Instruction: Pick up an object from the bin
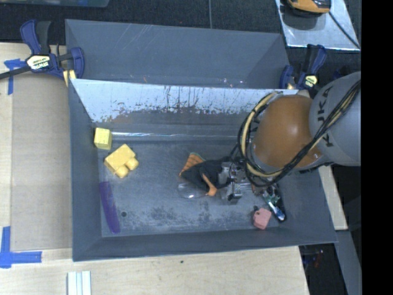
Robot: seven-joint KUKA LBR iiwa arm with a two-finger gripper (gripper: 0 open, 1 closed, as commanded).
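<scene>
Several small things lie loose on the floor of the grey metal bin (159,221), well spread out. The gripper (233,184) is low over the floor, right of the bin's middle and nearer the front edge than the back wall, under the arm's rounded orange cover (284,133) with its looped cables (248,141). Its tip is right at the right end of a black and orange soft-looking thing (199,170) that lies near the middle of the floor; whether they touch is hard to make out, and I cannot tell whether the gripper is open or closed on it. A small clear thing (188,193) lies just at the front side of that black and orange piece. A small pink block (261,219) sits near the front right corner, close to the gripper. Towards the left wall are a yellow cube (102,138), a yellow stepped block (121,160) just beside it, and a purple stick (109,207) lying along the left side towards the front left corner.
</scene>
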